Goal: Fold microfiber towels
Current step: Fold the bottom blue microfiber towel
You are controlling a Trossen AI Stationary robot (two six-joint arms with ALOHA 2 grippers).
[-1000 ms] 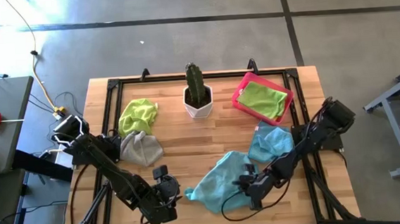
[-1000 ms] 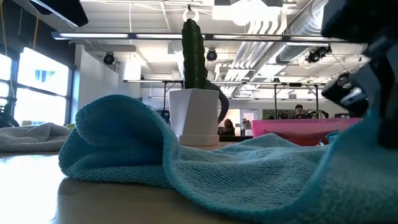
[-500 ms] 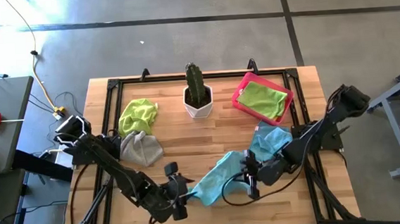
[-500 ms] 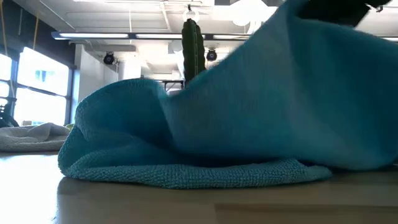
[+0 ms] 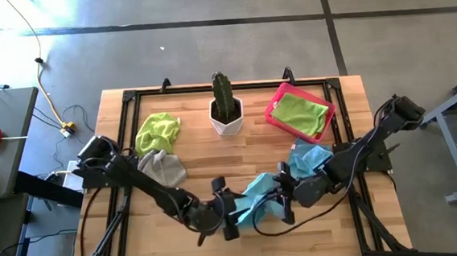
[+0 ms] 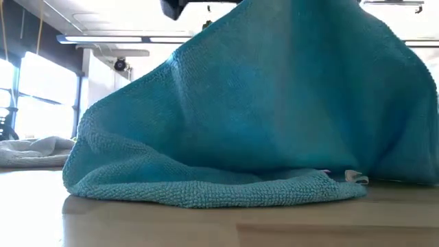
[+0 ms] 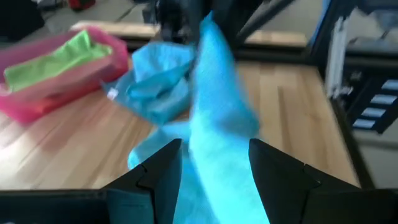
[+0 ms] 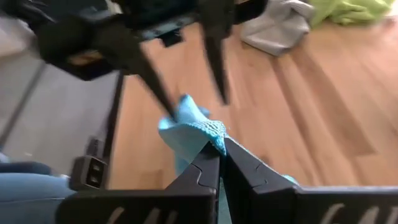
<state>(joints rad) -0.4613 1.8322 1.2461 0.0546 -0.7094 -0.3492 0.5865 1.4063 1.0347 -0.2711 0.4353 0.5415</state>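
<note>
High view: on the worktop [image 5: 198,158], a light blue towel [image 5: 254,203] bunches near the front edge, right gripper [image 5: 286,206] clamped on its corner, left gripper [image 5: 228,217] spread beside it. Behind stand a pink tray [image 5: 274,109], cactus pot [image 5: 226,116], and grey towel [image 5: 163,169].

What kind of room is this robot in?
It looks like a workshop or robot lab, not a home. The wooden table stands on a bare grey concrete floor, loose cables trail beside it, and the low view shows long ceiling lights and a big window.
</note>
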